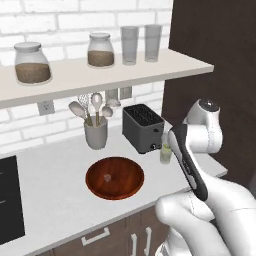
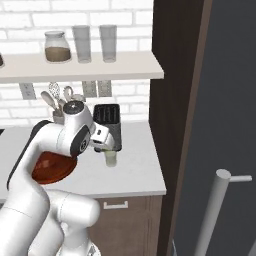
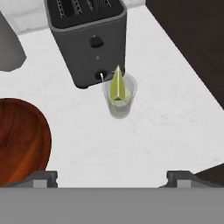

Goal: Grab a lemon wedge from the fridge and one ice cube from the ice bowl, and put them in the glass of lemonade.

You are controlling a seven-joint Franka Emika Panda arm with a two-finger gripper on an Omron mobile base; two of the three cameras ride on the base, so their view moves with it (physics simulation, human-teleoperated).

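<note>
At the left, the ice bowl (image 1: 114, 177) sits near the tabletop's front edge, the ice cube (image 1: 107, 177) inside. The glass of lemonade (image 3: 119, 96) beside the toaster (image 3: 86, 37) already holds the lemon wedge (image 3: 117, 85). Jaws wide and empty; descend squarely over the cube.

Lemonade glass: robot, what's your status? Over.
Jaws open, empty, above the glass of lemonade. Lemon wedge in the glass. Ice cube sits in the ice bowl. Toaster right behind the glass.

Lemon wedge (image 3: 117, 85) upright in lemonade glass (image 3: 119, 104)
</note>
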